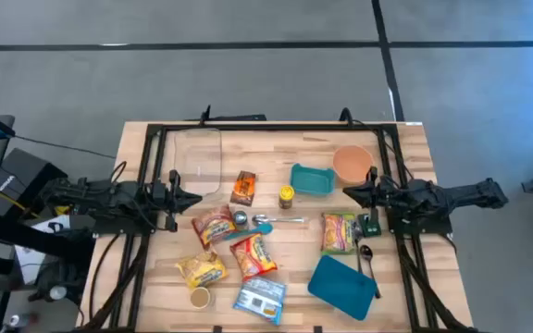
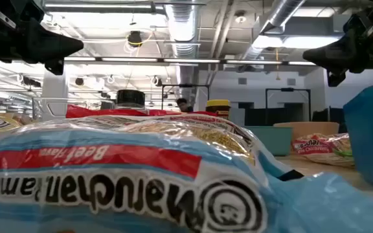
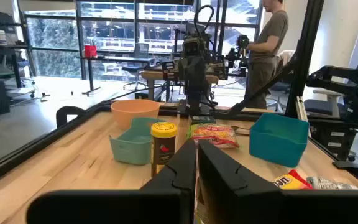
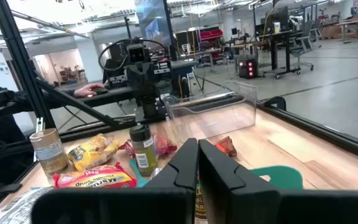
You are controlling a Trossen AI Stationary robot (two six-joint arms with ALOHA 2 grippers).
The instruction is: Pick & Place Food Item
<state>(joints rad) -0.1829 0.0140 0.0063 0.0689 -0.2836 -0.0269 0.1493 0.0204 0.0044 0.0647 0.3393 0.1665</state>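
While both hands (image 1: 181,196) (image 1: 352,192) hover pressed together — crinkly packets (image 1: 253,256), round peach bowl (image 1: 352,163), clear box (image 1: 198,159).

Flat food packets (image 1: 251,253) lie scattered mid-table beside a yellow-capped jar (image 1: 286,196), upright, untouched.

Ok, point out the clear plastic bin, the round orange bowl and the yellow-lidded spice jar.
clear plastic bin (image 1: 198,159), high view, its see-through floor.
round orange bowl (image 1: 352,164), high view, inside of the bowl.
yellow-lidded spice jar (image 3: 163,144), left wrist view, dark body under the lid.
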